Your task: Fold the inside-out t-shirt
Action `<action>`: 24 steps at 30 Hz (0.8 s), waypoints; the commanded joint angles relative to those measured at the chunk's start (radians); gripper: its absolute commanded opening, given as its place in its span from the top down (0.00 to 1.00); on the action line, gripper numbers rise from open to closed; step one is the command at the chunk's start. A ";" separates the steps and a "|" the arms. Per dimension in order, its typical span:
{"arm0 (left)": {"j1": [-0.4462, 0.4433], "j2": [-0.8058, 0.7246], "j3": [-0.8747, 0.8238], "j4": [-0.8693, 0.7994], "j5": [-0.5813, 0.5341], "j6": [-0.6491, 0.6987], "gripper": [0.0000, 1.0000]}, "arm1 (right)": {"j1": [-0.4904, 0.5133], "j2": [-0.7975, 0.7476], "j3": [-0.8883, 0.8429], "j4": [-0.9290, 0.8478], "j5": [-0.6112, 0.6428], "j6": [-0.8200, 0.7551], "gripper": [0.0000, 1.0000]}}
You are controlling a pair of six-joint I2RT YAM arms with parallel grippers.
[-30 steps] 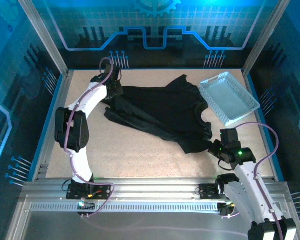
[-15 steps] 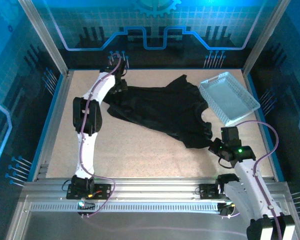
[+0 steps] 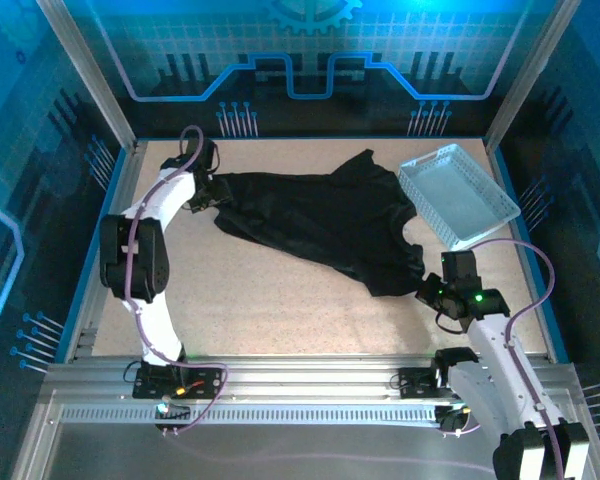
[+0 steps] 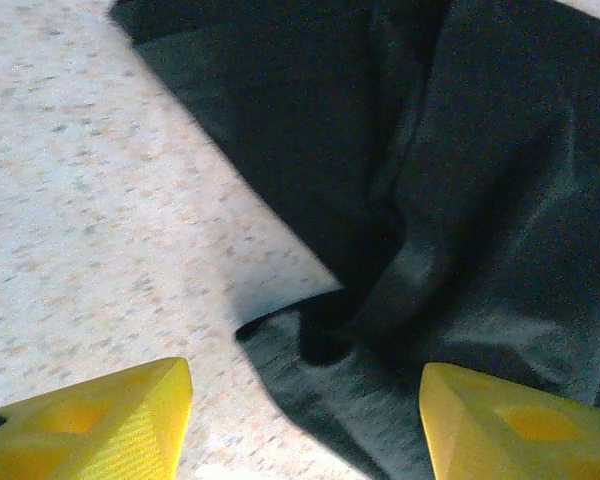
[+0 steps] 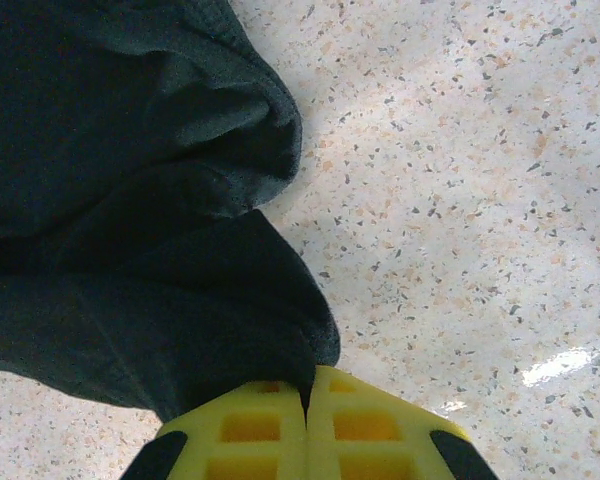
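spreading step, no fold made yet. t-shirt [image 3: 330,220] lying rumpled on the table [image 3: 260,300], strung out diagonally between the two pincers, well short of flat. left pincer [image 4: 305,400] open, yellow fingers [image 4: 100,425] wide apart, hovering just above a curled cloth edge; fabric right ahead of and between the tips, nothing clamped. right pincer [image 5: 307,400] closed, fingertips pressed together with the shirt's hem caught in the seam between them, so gripping the t-shirt at its near corner; bulk of the cloth ahead and to the left of it, bare table to its right. grey tray [image 3: 458,195] beyond the right pincer, just beside the shirt's far edge, not part of the job. next move, probably: drop the left pincer onto the loose edge in front of it, close on a single layer, then pull away from the right pincer to take the wrinkles out before any fold. calls for both ends low and taut so the cloth doesn't bunch. risks: catching two layers at the curled lip, or dragging fabric against the tray.
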 commanded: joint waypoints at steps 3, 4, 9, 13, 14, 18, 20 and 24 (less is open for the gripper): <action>-0.007 0.098 0.068 0.055 0.151 0.063 0.36 | -0.014 -0.012 -0.010 0.018 -0.024 -0.003 1.00; -0.007 0.110 0.080 0.049 0.178 0.069 0.37 | -0.015 -0.011 -0.011 0.020 -0.025 -0.005 1.00; -0.010 0.127 0.065 -0.001 0.200 0.039 0.43 | -0.014 -0.007 -0.011 0.024 -0.026 -0.004 1.00; -0.018 0.075 -0.023 0.009 0.184 0.007 0.62 | -0.014 0.005 -0.005 0.028 -0.027 -0.009 1.00; -0.022 0.052 -0.055 0.022 0.171 -0.007 0.68 | -0.015 0.007 -0.003 0.026 -0.025 -0.012 1.00; -0.029 -0.055 -0.220 0.117 0.140 -0.058 0.84 | -0.015 0.008 0.000 0.025 -0.012 -0.020 1.00; -0.028 -0.091 -0.274 0.144 0.123 -0.072 0.95 | -0.016 0.009 0.005 0.025 -0.005 -0.022 1.00; -0.028 -0.240 -0.473 0.289 0.126 -0.126 1.00 | -0.031 0.018 0.025 0.021 0.009 -0.037 1.00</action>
